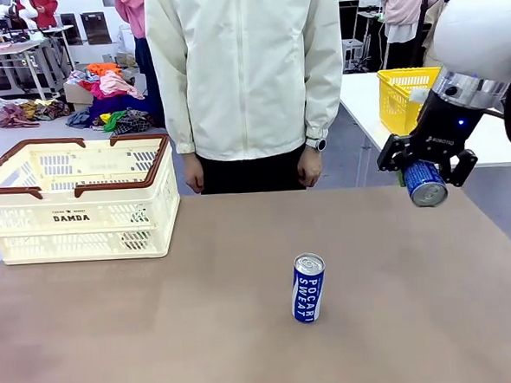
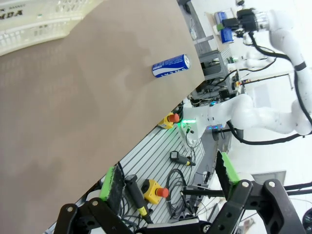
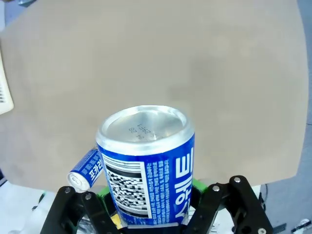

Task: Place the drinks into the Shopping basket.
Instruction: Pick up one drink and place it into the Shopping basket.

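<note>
Left gripper (image 2: 169, 174): wide open, empty. Basket (image 1: 32, 224) sits far left on the table (image 1: 160, 336); one can (image 1: 308, 288) stands upright at its middle. Your right gripper (image 1: 426, 165), far right, clamps another can (image 1: 426, 185), so the basket lies well to its left.

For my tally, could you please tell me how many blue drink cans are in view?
2. One blue can stands upright on the table; a second blue can is clamped in the right hand above the table's right side. The basket's inside is partly hidden.

A cream-jacketed person (image 1: 248, 70) stands at the brown table (image 1: 203, 333), yellow basket (image 1: 402, 100) behind.
</note>
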`<action>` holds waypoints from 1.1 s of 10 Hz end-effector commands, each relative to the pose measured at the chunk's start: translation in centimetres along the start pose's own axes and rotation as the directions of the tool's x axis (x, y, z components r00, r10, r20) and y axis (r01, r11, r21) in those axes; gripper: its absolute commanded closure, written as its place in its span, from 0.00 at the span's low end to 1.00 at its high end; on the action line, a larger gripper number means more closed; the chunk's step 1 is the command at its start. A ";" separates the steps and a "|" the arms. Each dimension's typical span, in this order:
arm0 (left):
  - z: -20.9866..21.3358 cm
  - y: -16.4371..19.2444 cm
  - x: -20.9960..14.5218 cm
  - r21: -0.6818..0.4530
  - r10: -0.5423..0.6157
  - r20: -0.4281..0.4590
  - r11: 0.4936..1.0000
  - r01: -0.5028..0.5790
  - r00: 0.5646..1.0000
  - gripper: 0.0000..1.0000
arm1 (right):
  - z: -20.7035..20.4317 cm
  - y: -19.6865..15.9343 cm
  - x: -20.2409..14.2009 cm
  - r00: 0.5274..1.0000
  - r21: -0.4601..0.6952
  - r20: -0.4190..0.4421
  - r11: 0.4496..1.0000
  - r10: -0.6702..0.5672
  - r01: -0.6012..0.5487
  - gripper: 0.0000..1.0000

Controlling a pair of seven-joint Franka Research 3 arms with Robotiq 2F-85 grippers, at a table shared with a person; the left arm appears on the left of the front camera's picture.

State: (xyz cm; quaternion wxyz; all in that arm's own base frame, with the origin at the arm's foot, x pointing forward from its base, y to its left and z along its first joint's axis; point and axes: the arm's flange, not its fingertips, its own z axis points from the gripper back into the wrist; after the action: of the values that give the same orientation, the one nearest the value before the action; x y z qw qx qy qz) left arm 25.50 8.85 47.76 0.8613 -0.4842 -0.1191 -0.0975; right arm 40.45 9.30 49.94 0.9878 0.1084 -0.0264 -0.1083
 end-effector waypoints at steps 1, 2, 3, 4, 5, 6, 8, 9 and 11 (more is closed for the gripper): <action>0.2 -0.2 -0.1 -0.009 0.006 0.002 1.000 -0.006 1.000 0.00 | 0.1 0.7 -0.5 1.000 -0.018 0.016 1.000 0.024 -0.023 1.00; 0.2 -0.2 -0.1 -0.009 0.006 0.002 1.000 -0.006 1.000 0.00 | 0.1 0.7 -0.5 1.000 -0.018 0.016 1.000 0.024 -0.023 1.00; 0.2 -0.2 -0.1 -0.009 0.006 0.002 1.000 -0.006 1.000 0.00 | -0.1 0.3 -0.2 1.000 -0.006 0.000 1.000 0.008 -0.008 1.00; 0.2 -0.2 -0.1 -0.009 0.006 0.002 1.000 -0.006 1.000 0.00 | -0.7 0.2 -0.4 0.996 -0.051 -0.050 0.996 -0.069 0.067 1.00; 0.2 -0.2 -0.1 -0.009 0.006 0.002 1.000 -0.006 1.000 0.00 | -0.7 2.6 -0.3 0.995 -0.091 -0.037 0.992 -0.096 0.092 1.00; 0.2 -0.2 -0.1 -0.009 0.006 0.002 1.000 -0.006 1.000 0.00 | -0.3 7.0 -0.2 0.999 -0.079 0.005 0.996 -0.041 0.041 1.00; 0.2 -0.2 -0.1 -0.009 0.006 0.002 1.000 -0.006 1.000 0.00 | 0.0 14.4 0.0 0.998 -0.092 0.061 0.996 0.016 -0.010 1.00; 0.2 -0.2 -0.1 -0.009 0.006 0.002 1.000 -0.006 1.000 0.00 | -0.7 18.8 0.2 0.999 -0.102 0.054 0.995 0.003 0.002 1.00; 0.2 -0.2 -0.1 -0.009 0.006 0.002 1.000 -0.006 1.000 0.00 | -4.5 27.8 -0.3 1.000 -0.170 0.014 0.985 -0.028 0.030 1.00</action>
State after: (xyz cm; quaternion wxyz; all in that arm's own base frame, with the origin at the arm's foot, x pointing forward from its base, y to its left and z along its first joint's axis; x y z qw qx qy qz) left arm 25.49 8.85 47.78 0.8613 -0.4841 -0.1193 -0.0977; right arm 43.15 33.39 51.97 0.9922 0.0632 -0.0326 -0.1021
